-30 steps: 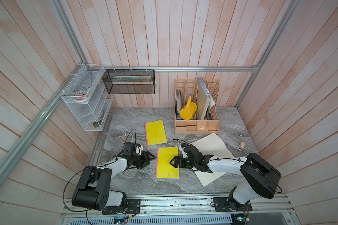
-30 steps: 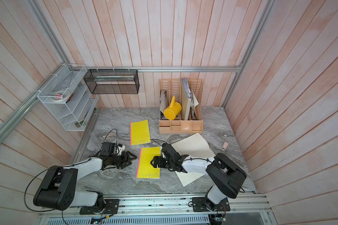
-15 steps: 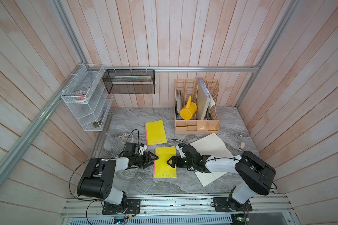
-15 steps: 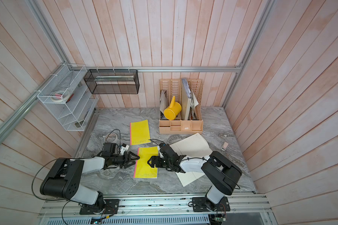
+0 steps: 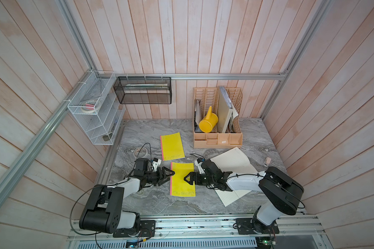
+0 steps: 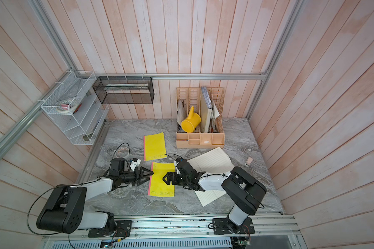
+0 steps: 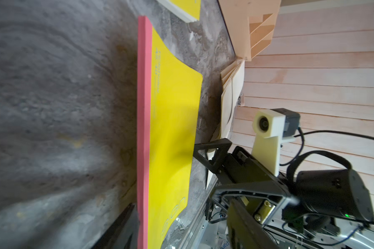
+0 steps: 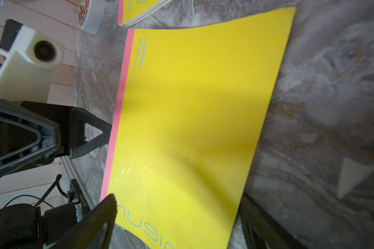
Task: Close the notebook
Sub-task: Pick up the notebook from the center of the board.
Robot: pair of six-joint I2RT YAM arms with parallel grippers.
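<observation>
A yellow notebook [image 5: 183, 183] [image 6: 162, 183] with a pink spine lies on the marble table between my two grippers. Its cover is down and slightly bowed [image 8: 192, 107]. My left gripper [image 5: 171, 172] [image 7: 181, 226] is open, its tips at the pink spine [image 7: 143, 129]. On the opposite side my right gripper [image 5: 187, 179] [image 8: 178, 224] is open too, wide, with its tips over the free edge of the cover. An open notebook of cream lined pages [image 5: 231, 163] lies to the right, partly under my right arm.
A second shut yellow notebook [image 5: 172, 146] and a tape roll [image 5: 140, 152] lie behind. A beige desk organiser [image 5: 217, 140] with a yellow watering can [image 5: 207, 122] stands at the back. A white wire shelf [image 5: 95, 112] and a black mesh basket [image 5: 143, 90] hang on the walls.
The yellow notebook has slid slightly to the left, and my right gripper has moved left with it. My left gripper has stayed at the spine.
</observation>
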